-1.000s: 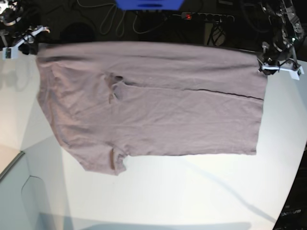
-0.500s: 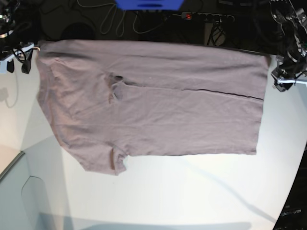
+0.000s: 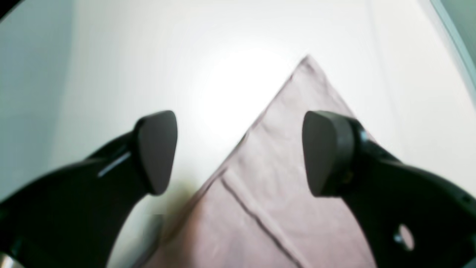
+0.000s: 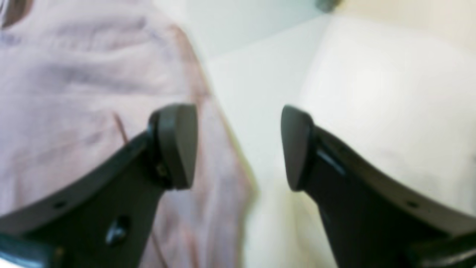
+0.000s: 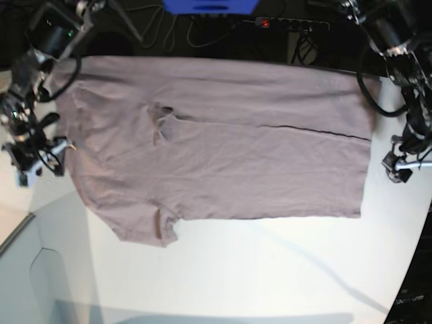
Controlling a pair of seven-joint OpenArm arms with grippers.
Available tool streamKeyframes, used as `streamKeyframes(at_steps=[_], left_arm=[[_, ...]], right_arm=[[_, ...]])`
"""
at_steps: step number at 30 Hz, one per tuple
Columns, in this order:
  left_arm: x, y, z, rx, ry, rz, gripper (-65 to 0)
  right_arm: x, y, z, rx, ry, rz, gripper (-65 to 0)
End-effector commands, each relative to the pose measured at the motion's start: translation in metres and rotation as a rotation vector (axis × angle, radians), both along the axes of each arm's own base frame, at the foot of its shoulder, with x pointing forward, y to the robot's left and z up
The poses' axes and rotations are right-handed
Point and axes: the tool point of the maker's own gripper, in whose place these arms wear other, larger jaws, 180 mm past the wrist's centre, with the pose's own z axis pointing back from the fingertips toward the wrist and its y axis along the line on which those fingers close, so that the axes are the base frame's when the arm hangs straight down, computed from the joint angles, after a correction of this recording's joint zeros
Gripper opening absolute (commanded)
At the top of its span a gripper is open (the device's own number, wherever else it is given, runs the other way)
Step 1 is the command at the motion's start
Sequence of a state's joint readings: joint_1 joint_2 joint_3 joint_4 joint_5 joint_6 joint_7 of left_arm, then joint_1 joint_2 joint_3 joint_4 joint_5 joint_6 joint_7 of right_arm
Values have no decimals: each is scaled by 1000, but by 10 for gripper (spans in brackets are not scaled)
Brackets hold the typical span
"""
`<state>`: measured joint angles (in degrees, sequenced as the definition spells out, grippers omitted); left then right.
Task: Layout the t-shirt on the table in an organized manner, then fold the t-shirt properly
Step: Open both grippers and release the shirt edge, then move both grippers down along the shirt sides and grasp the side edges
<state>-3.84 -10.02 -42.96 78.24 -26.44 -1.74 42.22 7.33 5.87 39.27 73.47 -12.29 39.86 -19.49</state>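
Behind the power strip (image 5: 291, 24) we just see a dark floor with loose cables (image 5: 158, 34) left of it, plus something blue (image 5: 210, 6) further left.

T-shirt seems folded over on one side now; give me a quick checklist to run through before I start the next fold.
1. Left gripper open, holding nothing: ok.
2. Right gripper open, holding nothing: ok.
3. T-shirt lying spread on the table: not ok, the far side is folded over onto the body.
4. Far edge fully on the table: cannot tell, it meets the dark background.
5. Cloth smooth: not ok, a bunched wrinkle sits near the collar end.
6. Near sleeve laid flat: ok.
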Motion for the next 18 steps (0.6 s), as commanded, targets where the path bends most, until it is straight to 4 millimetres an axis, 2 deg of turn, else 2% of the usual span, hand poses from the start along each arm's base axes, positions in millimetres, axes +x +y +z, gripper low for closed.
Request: streamKeyframes(at_steps=[1,4,6,9,13,16,18], left_arm=[[19,12,17,38,-38,9,-142],[45,8,11,54,2,-13,-142],[60,11,12,80,4,-19,-142],[85,0,13,118,-6,-60,-142],[106,-7,3,172,15,-104,-142],[123,-19,-5,189,20,-139,-142],[128,-18,-12,197,24,-139,-142]], right_arm=[[24,-3,19,-15,-65,13,-289],[57,15,13,11,-39,60,-290],[75,23,11,56,-35,73,-290],[95,33,5,108,-10,100,-290],[99,40,-13,155,44,133,-289],[100,42,-20,196,3,135,-289],[99,46,-26,228,-14,133,-289]])
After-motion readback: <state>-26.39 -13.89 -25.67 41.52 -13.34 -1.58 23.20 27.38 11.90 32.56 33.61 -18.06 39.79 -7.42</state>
